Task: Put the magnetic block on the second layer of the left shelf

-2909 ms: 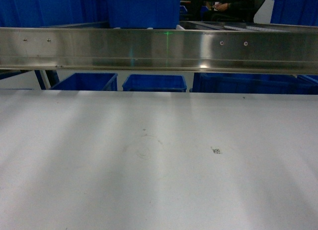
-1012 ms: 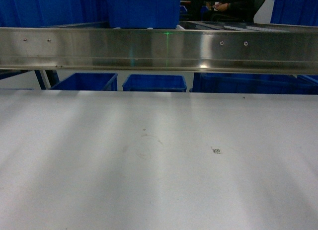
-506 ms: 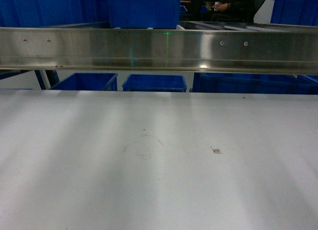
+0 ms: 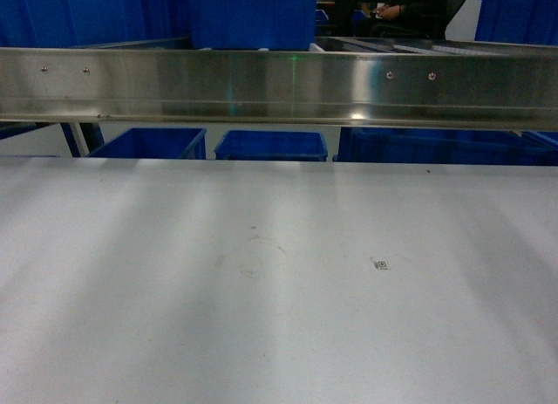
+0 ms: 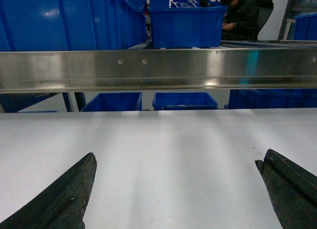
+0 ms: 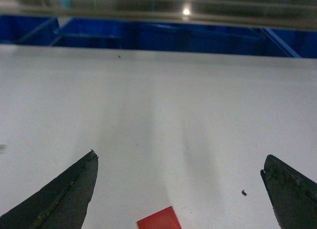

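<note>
1. The magnetic block shows only in the right wrist view, as a small red shape at the near bottom edge, lying on the white table and partly cut off by the frame.
2. The right gripper has its jaws spread wide; the block sits between the two dark fingers, nearer the left one, touching neither.
3. A tiny dark speck lies on the table to the right of the block, close to the right finger.
4. The left gripper is also spread wide, its dark fingers low at the near corners of the left wrist view, with bare table between them.
5. In the head view neither gripper nor block appears; the table fills the near half, marked by a faint ring stain and a small printed tag.
6. Across the far side runs a shiny steel rail of the shelf, with screws and a green light spot on it.
7. Blue bins stand below and behind the rail, and larger ones above it.
8. A person in dark clothes sits far off at the upper right.
</note>
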Tool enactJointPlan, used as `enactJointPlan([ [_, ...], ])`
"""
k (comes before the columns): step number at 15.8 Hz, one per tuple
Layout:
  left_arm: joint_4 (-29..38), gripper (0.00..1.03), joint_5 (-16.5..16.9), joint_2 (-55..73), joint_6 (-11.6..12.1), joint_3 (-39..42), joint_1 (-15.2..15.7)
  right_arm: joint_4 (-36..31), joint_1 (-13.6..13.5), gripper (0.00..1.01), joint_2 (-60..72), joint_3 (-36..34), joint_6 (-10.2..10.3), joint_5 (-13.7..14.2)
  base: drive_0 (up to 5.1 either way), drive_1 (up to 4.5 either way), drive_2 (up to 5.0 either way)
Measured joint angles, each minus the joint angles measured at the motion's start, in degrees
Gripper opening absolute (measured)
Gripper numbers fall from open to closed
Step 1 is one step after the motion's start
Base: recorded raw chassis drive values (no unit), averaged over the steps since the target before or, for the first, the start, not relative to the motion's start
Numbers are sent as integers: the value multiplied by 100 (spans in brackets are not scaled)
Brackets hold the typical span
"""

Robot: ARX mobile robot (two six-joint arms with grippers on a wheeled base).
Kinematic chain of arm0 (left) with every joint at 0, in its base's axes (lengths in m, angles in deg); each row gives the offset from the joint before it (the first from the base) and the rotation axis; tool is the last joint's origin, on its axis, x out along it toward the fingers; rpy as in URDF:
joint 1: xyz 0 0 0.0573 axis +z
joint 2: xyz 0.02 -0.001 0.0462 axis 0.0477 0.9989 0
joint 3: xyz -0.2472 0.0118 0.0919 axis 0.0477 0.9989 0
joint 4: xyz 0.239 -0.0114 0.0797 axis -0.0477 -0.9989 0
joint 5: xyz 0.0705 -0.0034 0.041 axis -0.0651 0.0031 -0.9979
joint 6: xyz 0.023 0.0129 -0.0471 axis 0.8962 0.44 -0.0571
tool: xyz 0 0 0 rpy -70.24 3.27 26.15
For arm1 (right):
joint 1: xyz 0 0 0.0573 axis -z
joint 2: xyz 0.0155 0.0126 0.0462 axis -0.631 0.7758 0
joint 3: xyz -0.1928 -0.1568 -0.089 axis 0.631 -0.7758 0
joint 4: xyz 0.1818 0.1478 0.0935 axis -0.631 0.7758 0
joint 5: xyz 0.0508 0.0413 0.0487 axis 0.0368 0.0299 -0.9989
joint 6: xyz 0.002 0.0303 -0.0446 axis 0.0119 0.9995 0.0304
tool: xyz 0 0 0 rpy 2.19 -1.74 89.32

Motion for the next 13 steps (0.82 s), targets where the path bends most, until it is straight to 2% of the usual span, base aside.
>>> enactJointPlan([
  [2, 0, 98, 2, 0, 2, 0, 0, -297, -74, 98, 1233, 490, -492, 452, 0, 0, 0],
  [4, 0, 98, 2, 0, 0, 0, 0, -352, -105, 98, 2063, 940, -745, 522, 0, 0, 0],
  [5, 0, 98, 2, 0, 0, 0, 0, -374, -111, 98, 2280, 979, -787, 485, 0, 0, 0],
  [6, 0, 98, 2, 0, 2, 0, 0, -310, -105, 98, 2363, 973, -780, 402, 0, 0, 0],
  [8, 0, 98, 2, 0, 0, 0, 0, -341, -98, 98, 2168, 850, -584, 175, 0, 0, 0],
  [11, 0, 98, 2, 0, 0, 0, 0, -363, -50, 98, 2203, 654, -426, 44, 0, 0, 0],
  [13, 0, 98, 2, 0, 0, 0, 0, -575, -24, 98, 2459, 518, -409, -20, 0, 0, 0],
])
